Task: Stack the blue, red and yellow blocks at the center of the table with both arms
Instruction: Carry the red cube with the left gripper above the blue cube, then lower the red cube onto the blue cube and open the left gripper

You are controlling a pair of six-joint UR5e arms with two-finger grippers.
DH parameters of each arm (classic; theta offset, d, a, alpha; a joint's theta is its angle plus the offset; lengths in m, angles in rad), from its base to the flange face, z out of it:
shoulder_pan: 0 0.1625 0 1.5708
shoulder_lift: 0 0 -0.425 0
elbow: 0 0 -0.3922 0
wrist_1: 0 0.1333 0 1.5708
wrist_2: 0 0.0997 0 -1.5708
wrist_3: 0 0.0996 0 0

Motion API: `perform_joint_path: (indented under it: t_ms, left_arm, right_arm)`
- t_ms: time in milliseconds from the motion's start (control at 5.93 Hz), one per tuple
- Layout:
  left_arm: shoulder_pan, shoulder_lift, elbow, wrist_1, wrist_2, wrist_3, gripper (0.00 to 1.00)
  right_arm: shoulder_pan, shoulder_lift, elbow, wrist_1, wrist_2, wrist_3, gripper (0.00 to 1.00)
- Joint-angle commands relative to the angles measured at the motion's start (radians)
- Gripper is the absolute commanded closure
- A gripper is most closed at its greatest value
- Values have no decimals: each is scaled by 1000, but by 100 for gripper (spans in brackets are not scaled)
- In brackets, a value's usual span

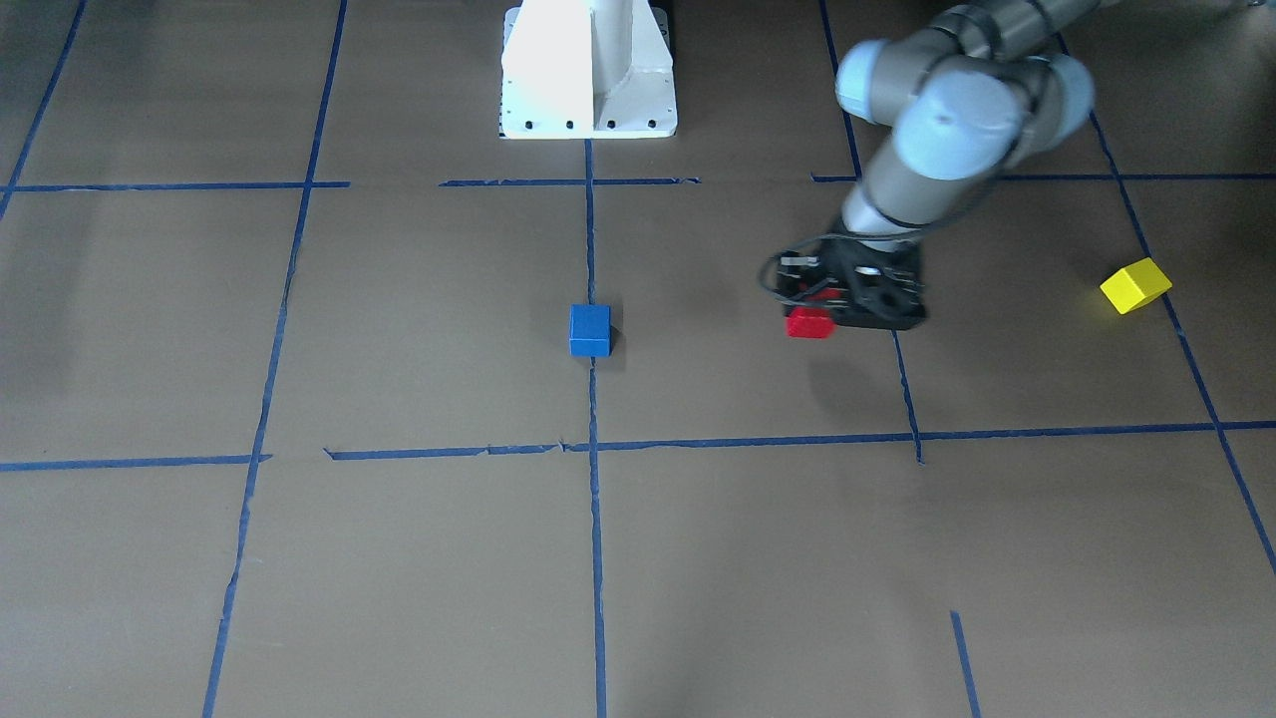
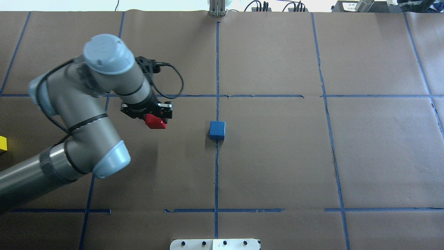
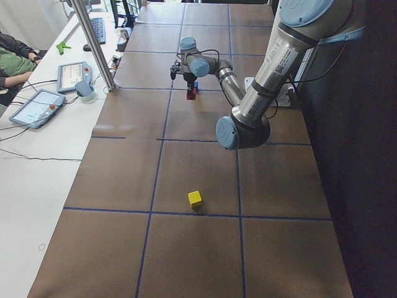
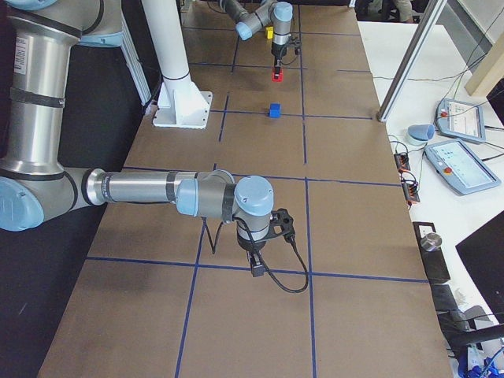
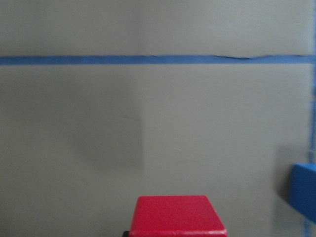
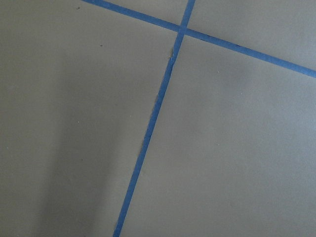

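Observation:
My left gripper (image 2: 154, 118) is shut on the red block (image 2: 155, 122) and holds it above the table, left of the blue block (image 2: 217, 130). The blue block stands on the centre tape line (image 1: 589, 330). In the left wrist view the red block (image 5: 177, 217) fills the bottom middle and the blue block (image 5: 304, 197) shows at the right edge. The yellow block (image 1: 1134, 285) lies alone far out on my left side; it also shows in the overhead view (image 2: 2, 143). My right gripper (image 4: 256, 266) shows only in the exterior right view, high over the table; I cannot tell whether it is open or shut.
Blue tape lines (image 2: 217, 166) divide the brown table into squares. The robot's white base (image 1: 588, 75) stands at the table's edge. Tablets and cables (image 4: 461, 146) lie on the operators' side bench.

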State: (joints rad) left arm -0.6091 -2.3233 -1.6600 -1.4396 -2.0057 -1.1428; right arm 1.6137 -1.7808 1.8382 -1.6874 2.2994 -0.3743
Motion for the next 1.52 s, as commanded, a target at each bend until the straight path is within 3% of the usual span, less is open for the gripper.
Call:
perform_joint_path:
  t_ms: [0,1349]
  left_arm:
    - [78,-259,246,28,98,-83,77]
    - [91,-222,270,-45,91,29,71]
  right_arm:
    - [0,0,-2,0,0,0,0]
    - [0,0,-2,0,0,-2,0]
